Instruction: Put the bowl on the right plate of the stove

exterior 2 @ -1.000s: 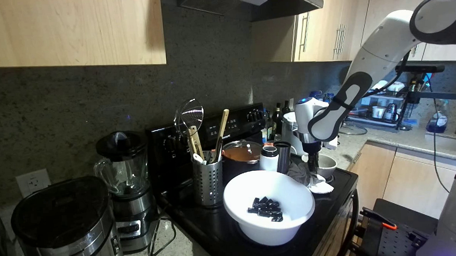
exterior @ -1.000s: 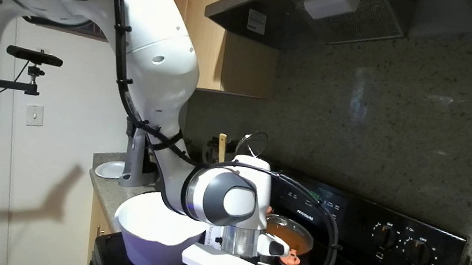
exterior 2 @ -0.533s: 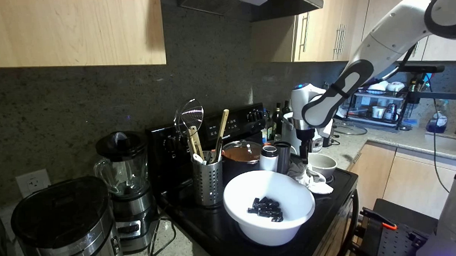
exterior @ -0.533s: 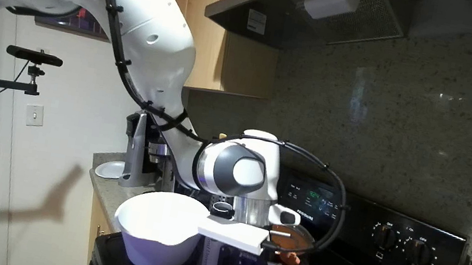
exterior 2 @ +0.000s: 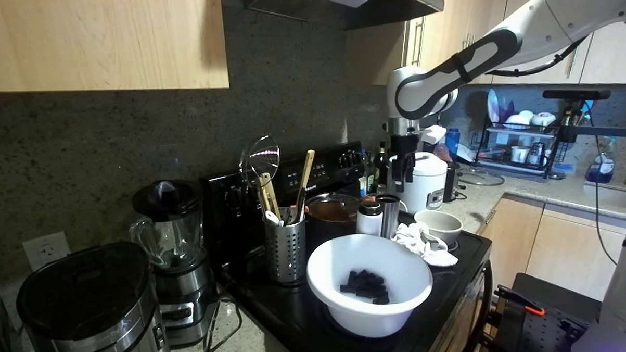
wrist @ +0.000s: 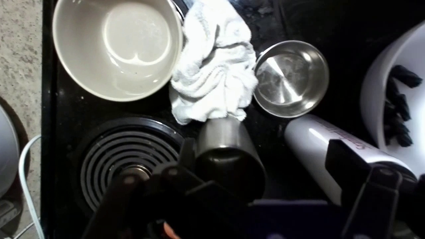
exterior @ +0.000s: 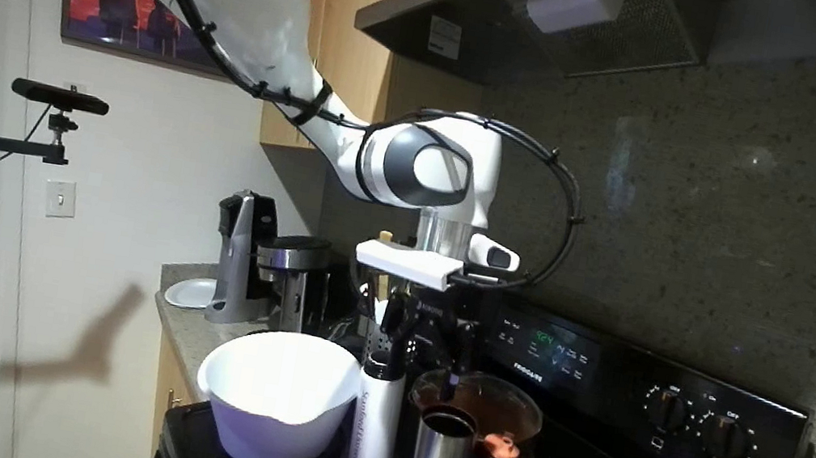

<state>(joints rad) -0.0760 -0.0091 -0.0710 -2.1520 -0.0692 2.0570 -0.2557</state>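
While claw [wrist: 262, 154] hangs spread | small metal bowl [wrist: 292, 79] apart, lower, on stove [exterior 2: 297, 317]

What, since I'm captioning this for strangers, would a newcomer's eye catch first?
Probably the big white bowl of black pieces on the stove. Next, the white robot arm, its open tool above the stove. In the wrist view, a white cloth lies between a cream bowl and a small metal bowl.

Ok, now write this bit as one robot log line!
pincer: open, empty | small metal bowl: on stove, beside white cloth | cream bowl: on stove
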